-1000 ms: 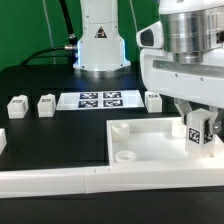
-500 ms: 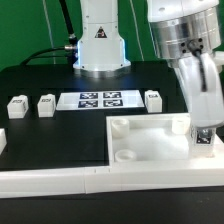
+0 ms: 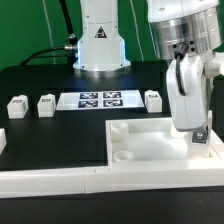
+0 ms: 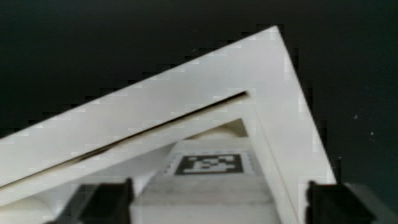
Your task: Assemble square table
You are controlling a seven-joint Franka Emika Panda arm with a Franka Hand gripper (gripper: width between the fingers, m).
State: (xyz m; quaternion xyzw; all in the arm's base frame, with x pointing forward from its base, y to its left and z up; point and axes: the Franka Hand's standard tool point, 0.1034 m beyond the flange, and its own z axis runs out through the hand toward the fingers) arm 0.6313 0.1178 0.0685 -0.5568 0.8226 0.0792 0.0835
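The white square table top (image 3: 150, 142) lies at the exterior view's right, with round sockets (image 3: 120, 127) at its corners. My gripper (image 3: 199, 130) is tilted over the top's far right corner and opening around a white tagged leg post (image 3: 201, 134). In the wrist view the dark fingers (image 4: 98, 205) flank the released post (image 4: 214, 188), whose tag faces the camera, with the top's white corner (image 4: 267, 90) beyond it. Three loose leg posts (image 3: 17, 104) (image 3: 46, 103) (image 3: 153, 99) stand on the black table.
The marker board (image 3: 100, 99) lies between the loose posts, in front of the arm's base (image 3: 100, 45). A long white rail (image 3: 50, 180) runs along the front. Another white piece (image 3: 2, 140) shows at the left edge.
The wrist has turned and tilted. The released leg post has stayed at the top's right corner. The loose posts and the top have not moved.
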